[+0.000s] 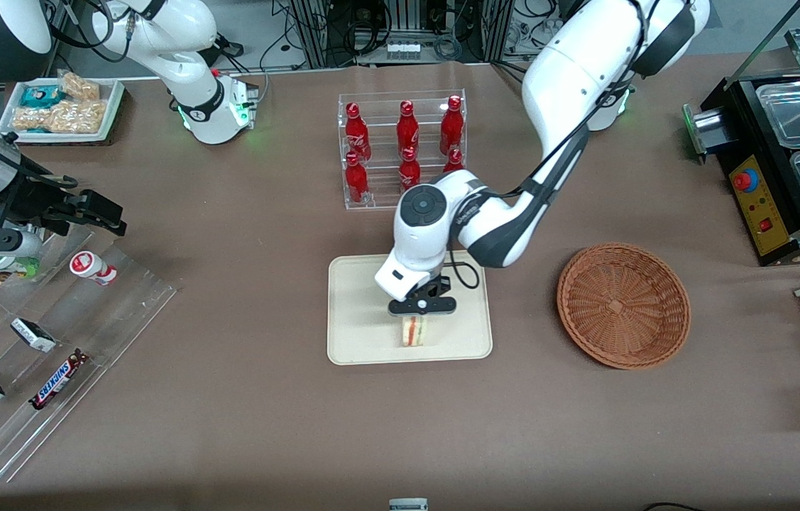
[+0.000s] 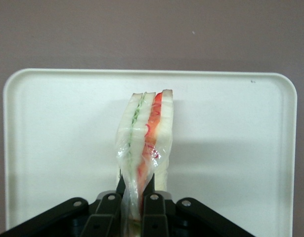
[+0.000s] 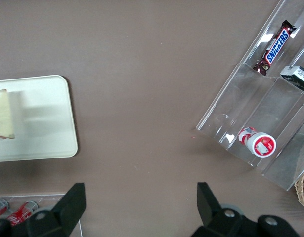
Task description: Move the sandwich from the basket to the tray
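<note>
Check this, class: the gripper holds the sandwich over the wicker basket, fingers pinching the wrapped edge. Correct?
Not quite. The gripper pinches the sandwich over the cream tray, not the basket, which sits apart toward the working arm's end; the front view shows it.

"SNICKERS" reads on the chocolate bar (image 1: 59, 380) wrapper.

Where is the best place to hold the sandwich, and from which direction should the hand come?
Across its two flat bread faces, coming from above. The sandwich stands on edge over the tray, layers upright, so its thin width fits between the fingers. The left hand grips it this way now, at its upper end.
</note>
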Available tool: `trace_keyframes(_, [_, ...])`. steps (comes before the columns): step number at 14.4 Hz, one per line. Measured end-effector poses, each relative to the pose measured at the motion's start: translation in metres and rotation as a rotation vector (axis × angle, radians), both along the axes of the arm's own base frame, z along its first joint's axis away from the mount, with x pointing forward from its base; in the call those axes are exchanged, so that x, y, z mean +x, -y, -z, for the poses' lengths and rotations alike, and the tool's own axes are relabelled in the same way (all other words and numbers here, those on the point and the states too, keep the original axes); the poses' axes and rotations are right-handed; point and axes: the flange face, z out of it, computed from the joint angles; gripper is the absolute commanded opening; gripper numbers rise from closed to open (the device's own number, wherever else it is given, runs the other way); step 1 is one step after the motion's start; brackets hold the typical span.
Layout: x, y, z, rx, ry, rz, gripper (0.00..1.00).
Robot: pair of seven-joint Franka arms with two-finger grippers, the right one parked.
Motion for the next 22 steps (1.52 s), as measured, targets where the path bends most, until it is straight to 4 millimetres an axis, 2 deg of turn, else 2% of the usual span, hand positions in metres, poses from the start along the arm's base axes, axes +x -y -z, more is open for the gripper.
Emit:
trace_keyframes(3, [-0.011, 0.012, 0.021, 0.007, -0.022, -0.014, 0.05])
trace_keyframes(4, [-0.013, 0.014, 0.026, 0.01, -0.029, -0.02, 0.17])
trace_keyframes(6, [-0.012, 0.014, 0.029, 0.008, -0.032, -0.041, 0.99])
trace_keyframes(9, [-0.004, 0.013, 0.016, -0.007, -0.015, -0.079, 1.0])
trace_keyframes(11, [0.003, 0.012, -0.012, -0.02, 0.011, -0.089, 1.0])
trace_keyframes(13, [0.003, 0.007, -0.062, -0.008, 0.039, -0.093, 1.0])
trace_keyframes(15, [-0.001, -0.007, -0.123, 0.013, 0.06, -0.12, 1.0])
trace_keyframes(16, [-0.003, -0.019, -0.148, 0.027, 0.046, -0.15, 1.0])
trace_keyframes(18, [-0.005, -0.045, -0.183, 0.042, 0.007, -0.202, 1.0])
trace_keyframes(20, [0.012, -0.081, -0.2, 0.048, 0.008, -0.267, 1.0])
trace_keyframes(22, [0.034, -0.13, -0.207, 0.064, 0.001, -0.309, 1.0])
